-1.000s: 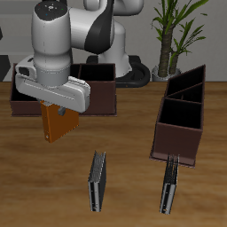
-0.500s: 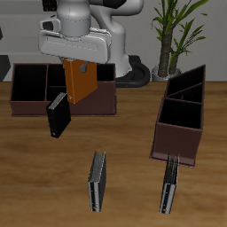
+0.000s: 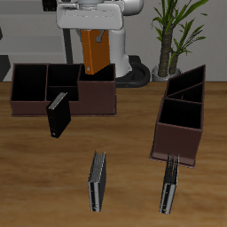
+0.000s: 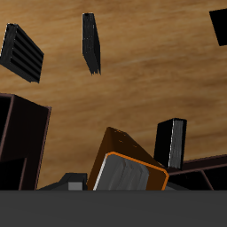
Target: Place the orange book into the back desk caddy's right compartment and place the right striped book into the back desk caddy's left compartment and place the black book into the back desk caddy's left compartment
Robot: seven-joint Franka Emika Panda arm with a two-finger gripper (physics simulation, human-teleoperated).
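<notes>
My gripper [image 3: 96, 37] is shut on the orange book [image 3: 96, 51] and holds it upright in the air, over the back desk caddy [image 3: 62, 105], above the end section nearest the table's middle [image 3: 97, 86]. The orange book also shows in the wrist view [image 4: 120, 152]. The black book [image 3: 58, 114] stands on edge just in front of the caddy's front wall; the wrist view shows it too [image 4: 170, 142]. The right striped book [image 3: 97, 181] lies near the table's front edge, also in the wrist view [image 4: 90, 41].
The other striped book [image 3: 168, 184] lies near the front edge, farther left than the brown caddy with a slanted divider [image 3: 182, 120]. A potted plant [image 3: 173, 35] stands at the back. The robot's base stands behind the back caddy.
My gripper has lifted the orange book and carried it from in front of the back caddy to above it. The black book, hidden at first, has since come into view.
</notes>
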